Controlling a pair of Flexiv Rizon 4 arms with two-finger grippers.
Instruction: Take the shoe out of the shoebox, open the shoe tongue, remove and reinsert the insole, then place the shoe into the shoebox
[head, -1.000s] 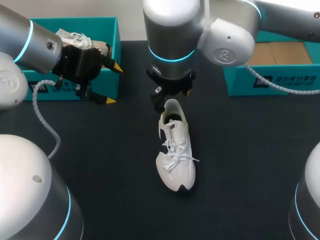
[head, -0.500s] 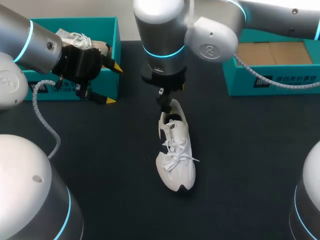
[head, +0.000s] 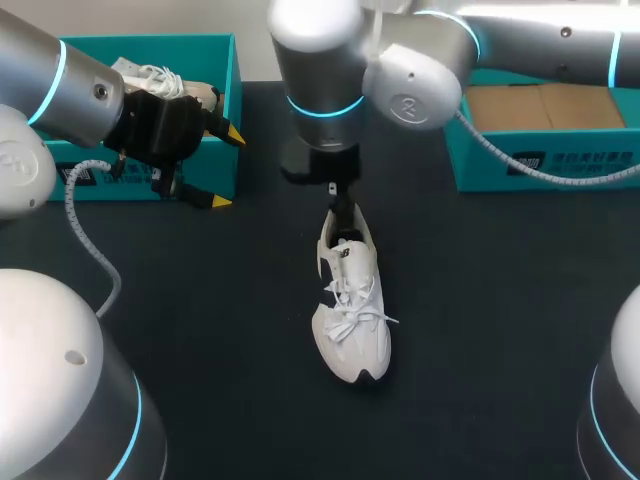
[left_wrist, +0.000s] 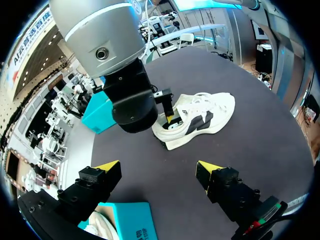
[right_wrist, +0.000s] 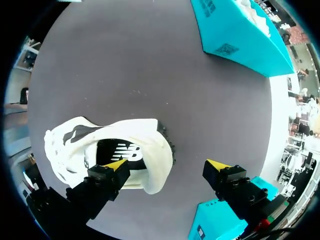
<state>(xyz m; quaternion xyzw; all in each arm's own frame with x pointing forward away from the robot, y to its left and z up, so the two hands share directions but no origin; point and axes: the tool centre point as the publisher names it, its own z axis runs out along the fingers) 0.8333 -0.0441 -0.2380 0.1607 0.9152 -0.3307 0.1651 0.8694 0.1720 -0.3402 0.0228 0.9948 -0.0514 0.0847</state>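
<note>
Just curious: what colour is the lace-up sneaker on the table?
White lace-up sneaker, dark side patches; left wrist view.

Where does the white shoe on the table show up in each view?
Head view: shoe at centre, toe toward the robot.
Left wrist view: shoe ahead of the left claw, under the right arm.
Right wrist view: shoe heel under one finger of the right claw.
Shared landmark: teal shoebox holding another shoe.
</note>
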